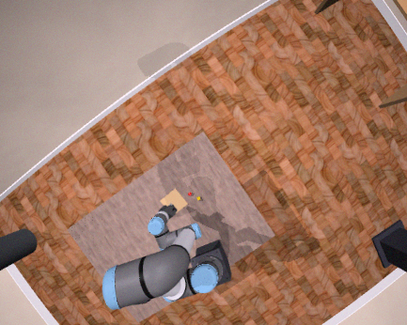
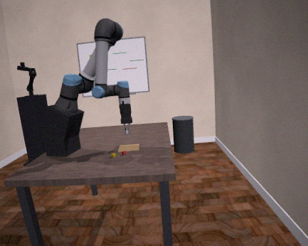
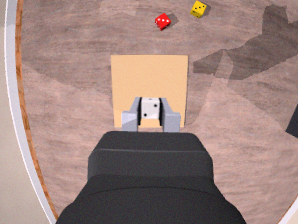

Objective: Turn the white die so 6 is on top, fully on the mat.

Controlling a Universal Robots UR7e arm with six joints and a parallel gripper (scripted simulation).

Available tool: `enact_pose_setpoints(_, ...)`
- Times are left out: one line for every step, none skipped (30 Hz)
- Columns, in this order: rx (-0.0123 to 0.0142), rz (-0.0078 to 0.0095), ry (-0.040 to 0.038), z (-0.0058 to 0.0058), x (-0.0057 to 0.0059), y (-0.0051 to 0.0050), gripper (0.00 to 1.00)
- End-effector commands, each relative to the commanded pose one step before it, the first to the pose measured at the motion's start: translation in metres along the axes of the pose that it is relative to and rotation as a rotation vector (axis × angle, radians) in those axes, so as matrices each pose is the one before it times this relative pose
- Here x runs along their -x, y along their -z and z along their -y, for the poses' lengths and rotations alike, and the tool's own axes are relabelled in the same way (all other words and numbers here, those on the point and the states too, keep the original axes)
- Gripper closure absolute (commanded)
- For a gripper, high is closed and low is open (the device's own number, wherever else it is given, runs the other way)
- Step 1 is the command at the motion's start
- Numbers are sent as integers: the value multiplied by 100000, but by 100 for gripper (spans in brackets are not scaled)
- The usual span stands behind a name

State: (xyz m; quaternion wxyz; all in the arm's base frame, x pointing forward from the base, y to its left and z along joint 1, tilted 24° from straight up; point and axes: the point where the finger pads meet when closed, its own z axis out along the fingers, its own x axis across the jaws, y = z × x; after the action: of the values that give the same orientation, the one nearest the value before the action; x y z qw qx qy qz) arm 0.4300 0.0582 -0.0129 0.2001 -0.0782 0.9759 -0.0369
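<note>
Standing on wooden floor (image 1: 292, 141) (image 2: 218, 199): gray-brown table (image 1: 128, 221) (image 2: 97, 170) (image 3: 60, 100), whiteboard (image 2: 132, 78) behind with colored strokes, unreadable. Tan mat (image 1: 177, 196) (image 2: 132, 147) (image 3: 150, 75) flat on tabletop. Gripper (image 1: 173, 208) (image 2: 126, 131) (image 3: 150, 106) pinching white die (image 2: 126, 131) (image 3: 150, 109) above table; visible face shows two black pips diagonally. Red die (image 1: 190, 193) (image 2: 124, 153) (image 3: 162, 21), yellow die (image 1: 199, 198) (image 2: 113, 155) (image 3: 198, 9) beside mat.

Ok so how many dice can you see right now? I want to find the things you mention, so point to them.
3. A white die (image 2: 126, 131) (image 3: 150, 109) is held between the tool's (image 2: 126, 132) (image 3: 150, 112) fingers, above the table; a red die (image 1: 190, 193) (image 2: 124, 153) (image 3: 163, 21) and a yellow die (image 1: 199, 198) (image 2: 113, 155) (image 3: 198, 9) lie on the table beyond the mat.
</note>
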Motion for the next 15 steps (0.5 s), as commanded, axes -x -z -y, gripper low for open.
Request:
enact_pose_setpoints(-21, 110, -24, 2, 34, 27, 60)
enact_pose_setpoints(0, 0, 0, 0, 0, 0, 60)
enact_pose_setpoints(0, 0, 0, 0, 0, 0, 60)
enact_pose_setpoints(0, 0, 0, 0, 0, -1, 60)
enact_pose_setpoints(0, 0, 0, 0, 0, -5, 60)
enact_pose_setpoints(0, 0, 0, 0, 0, -12, 60)
enact_pose_setpoints(0, -1, -1, 0, 0, -22, 60)
enact_pose_setpoints(-1, -1, -1, 0, 0, -35, 60)
enact_pose_setpoints(-1, -2, -2, 0, 1, -49, 60)
enact_pose_setpoints(-1, -3, -2, 0, 1, -66, 60)
enact_pose_setpoints(-1, -3, -3, 0, 0, -84, 60)
enact_pose_setpoints(-2, -4, -4, -1, 0, -103, 60)
enact_pose_setpoints(0, 0, 0, 0, 0, 0, 60)
enact_pose_setpoints(0, 0, 0, 0, 0, 0, 60)
enact_pose_setpoints(-2, -4, -4, -1, 0, -123, 60)
